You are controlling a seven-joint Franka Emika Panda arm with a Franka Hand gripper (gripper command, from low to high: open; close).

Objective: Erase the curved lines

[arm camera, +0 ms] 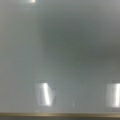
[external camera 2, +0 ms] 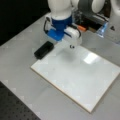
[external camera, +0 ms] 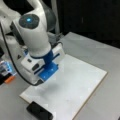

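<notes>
Grey counter carries the white board; the black eraser touches its short edge. Above the board hangs the gripper, jaws' spread untellable. No curve lines show on it.

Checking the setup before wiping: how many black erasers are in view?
1. The black eraser lies at the white board's short edge, at a front view's bottom left; the gripper hovers above the board. None seems hidden.

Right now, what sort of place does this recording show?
Probably a robotics lab bench. A white board lies flat on a grey table, a black block eraser beside its edge, and the arm's gripper hangs over the board. No pen stroke shows.
</notes>
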